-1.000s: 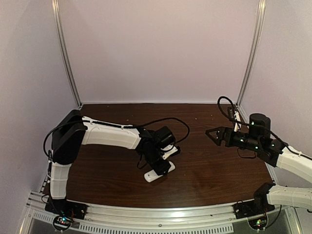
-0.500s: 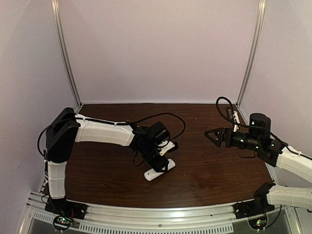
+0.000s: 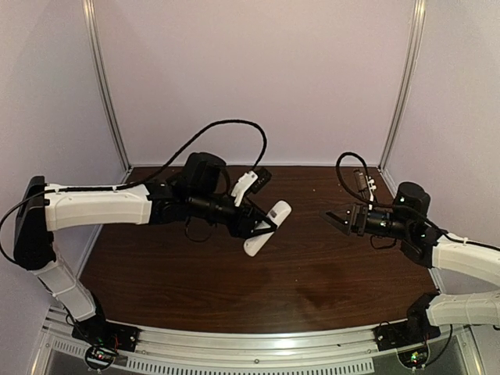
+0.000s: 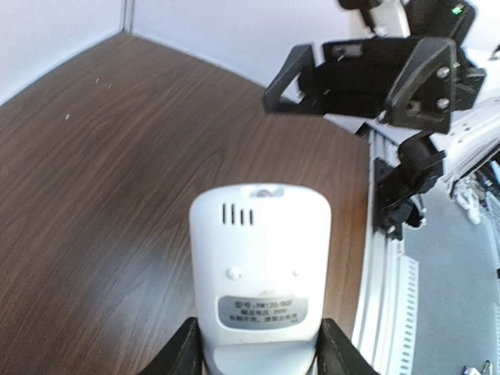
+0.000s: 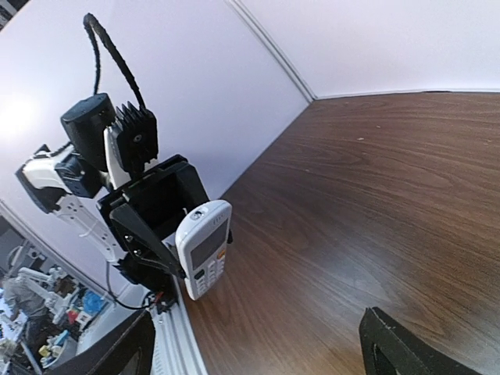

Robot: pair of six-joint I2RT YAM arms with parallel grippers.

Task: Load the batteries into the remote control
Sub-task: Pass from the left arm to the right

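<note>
Clamping the small slim white plastic remote control (image 3: 275, 215) by its long sides, the left gripper (image 3: 262, 225) is holding it in the air above the dark brown wood-grain table (image 3: 180, 281), close to the middle of the top view. In the left wrist view its black fingers (image 4: 183, 355) are pressing the handset from 7 and 5 o'clock. The remote's back, with a grey label and a row of small slots, is facing that camera, and its free end is pointing to 12 o'clock.

In the right wrist view the remote is showing its small screen and buttons, leaning slightly toward 1 o'clock.

The right gripper (image 3: 334, 219) is hovering at 3 o'clock from the remote, well apart from it. It is pointing toward 9 o'clock, its jaws standing wide apart and gripping nothing.
</note>
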